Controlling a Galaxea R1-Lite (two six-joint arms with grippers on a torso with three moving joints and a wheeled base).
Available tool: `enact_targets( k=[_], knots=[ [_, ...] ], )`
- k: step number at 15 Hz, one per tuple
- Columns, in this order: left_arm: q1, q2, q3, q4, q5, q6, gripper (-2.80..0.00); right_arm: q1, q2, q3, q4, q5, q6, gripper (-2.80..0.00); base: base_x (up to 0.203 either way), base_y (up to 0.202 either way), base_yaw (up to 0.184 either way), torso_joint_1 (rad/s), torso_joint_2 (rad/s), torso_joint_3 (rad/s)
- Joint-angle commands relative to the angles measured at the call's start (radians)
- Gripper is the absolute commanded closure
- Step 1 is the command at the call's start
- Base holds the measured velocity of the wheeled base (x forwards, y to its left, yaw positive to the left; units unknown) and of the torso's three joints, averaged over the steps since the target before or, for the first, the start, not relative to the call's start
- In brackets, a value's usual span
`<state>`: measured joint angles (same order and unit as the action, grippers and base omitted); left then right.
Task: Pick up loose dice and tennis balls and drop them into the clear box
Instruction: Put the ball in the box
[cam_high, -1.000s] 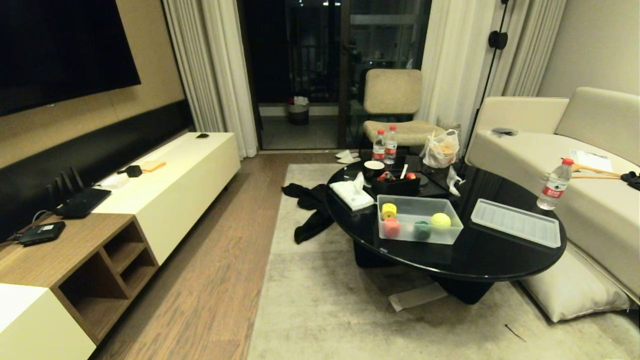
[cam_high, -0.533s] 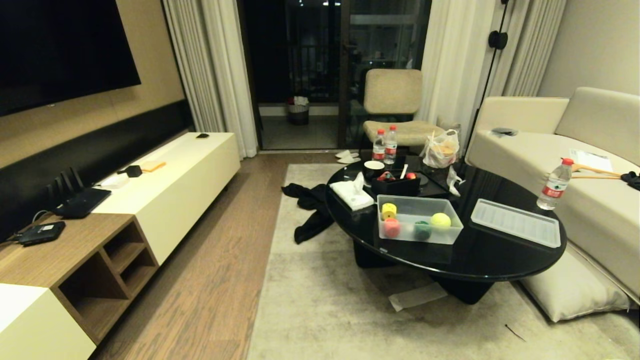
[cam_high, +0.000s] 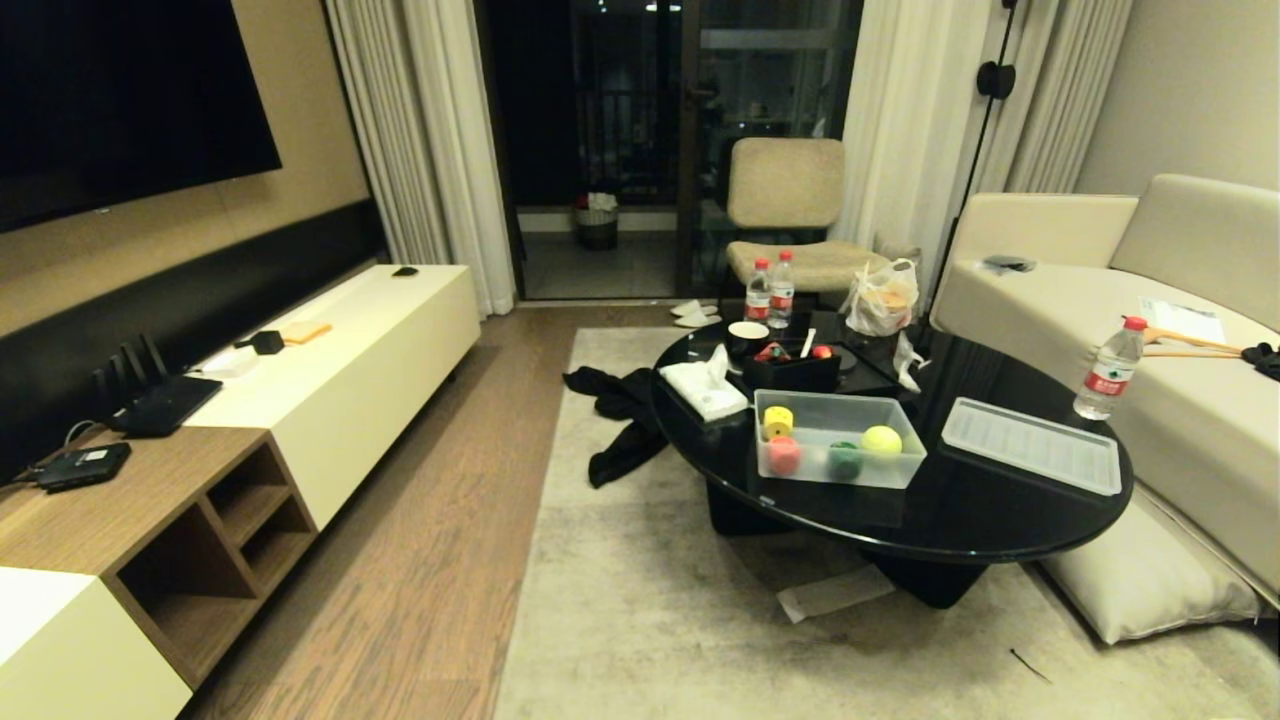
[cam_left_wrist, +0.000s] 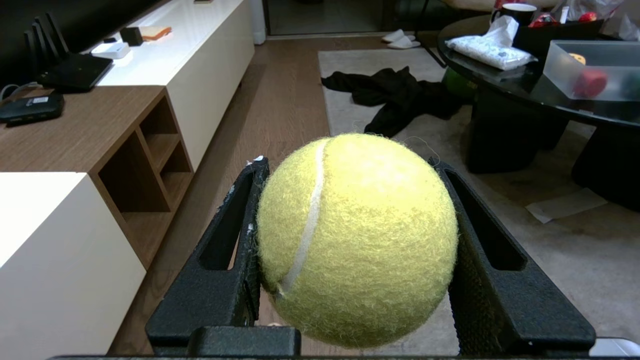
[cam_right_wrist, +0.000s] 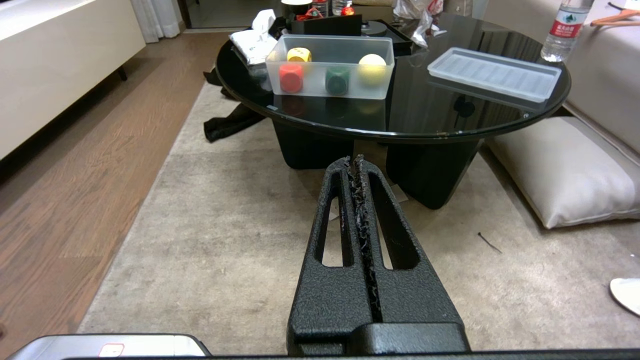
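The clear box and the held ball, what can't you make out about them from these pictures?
- Clear box, head view: the pips on the coloured cubes inside are too small to read.
- Clear box, left wrist view: its far end is cut off by the picture's edge.
- Tennis ball, left wrist view: its far side is turned from the camera.
- Neither arm shows in the head view.

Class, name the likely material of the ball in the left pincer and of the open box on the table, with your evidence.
Tennis ball: fuzzy yellow-green felt, white seam visible. Clear box: probably frosted translucent plastic, since coloured pieces show blurred through its walls.
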<state>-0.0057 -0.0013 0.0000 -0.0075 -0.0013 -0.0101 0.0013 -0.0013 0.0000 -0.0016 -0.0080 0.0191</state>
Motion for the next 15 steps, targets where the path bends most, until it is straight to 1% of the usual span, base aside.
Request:
enact_targets(
  k=[1, 15],
  knots=[
    [0.0, 0.001, 0.002, 0.0, 0.0, -0.001, 0.0, 0.0, 0.001, 0.001, 0.0, 0.0, 0.001, 0.0, 0.0, 0.0, 0.0, 0.0, 0.0, 0.0],
    [0.0, 0.001, 0.001, 0.0, 0.0, -0.001, 0.0, 0.0, 0.001, 0.0, 0.0, 0.0, -0.001, 0.0, 0.0, 0.0, 0.0, 0.0, 0.0, 0.0]
  ],
)
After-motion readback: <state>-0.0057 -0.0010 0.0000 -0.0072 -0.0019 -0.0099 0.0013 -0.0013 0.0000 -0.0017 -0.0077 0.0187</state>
